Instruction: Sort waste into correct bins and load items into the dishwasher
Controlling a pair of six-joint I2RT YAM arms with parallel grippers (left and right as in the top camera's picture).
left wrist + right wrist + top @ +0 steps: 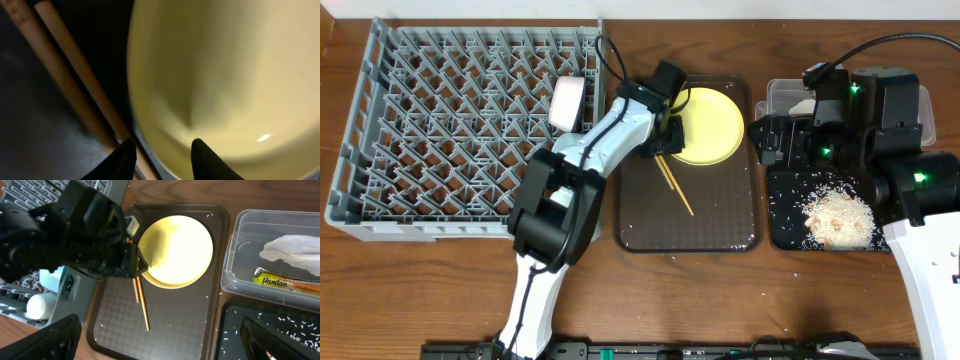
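My left gripper (pixel 663 140) is down at the left rim of the round yellow plate (pixel 708 125) on the brown serving tray (pixel 720 225). Up close, its fingertips (pixel 127 157) stand apart, with the plate's rim (pixel 210 75) and one chopstick end between them; they grip nothing. The wooden chopsticks (pixel 675 187) lie just left of the plate. My right gripper (pixel 165 345) hangs wide open and empty above the tray's right edge. The clear tub (pixel 235 240) holds the white napkin (pixel 295 252) and the green-and-yellow wrapper (pixel 285 282). Rice scraps (pixel 838 215) lie on the black tray (pixel 785 225).
The grey dish rack (pixel 420 120) fills the left of the table, with a small white cup (pixel 565 103) near its right wall. A light blue piece (pixel 50 277) shows in the rack beside the cup. My right arm (pixel 910 180) covers part of the two bins.
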